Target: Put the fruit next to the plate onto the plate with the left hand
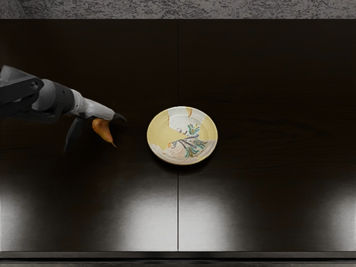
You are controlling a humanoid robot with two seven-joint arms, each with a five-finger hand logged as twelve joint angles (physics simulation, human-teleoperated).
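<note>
Bench (267, 211): dark, carries all the items.
Plate (159, 127): mid-bench, yellow with a painted sprig, holds nothing; the fruit's destination.
Fruit (102, 130): orange-brown, left of the plate and apart from it, not yet on it.
Left hand (95, 114): reaches in from the bench's left edge, directly over the fruit, apparently for pickup.
Fingers: whether clasped on the fruit cannot be told.

text: none readable | plate (157, 129): painted floral pattern, no lettering
</note>
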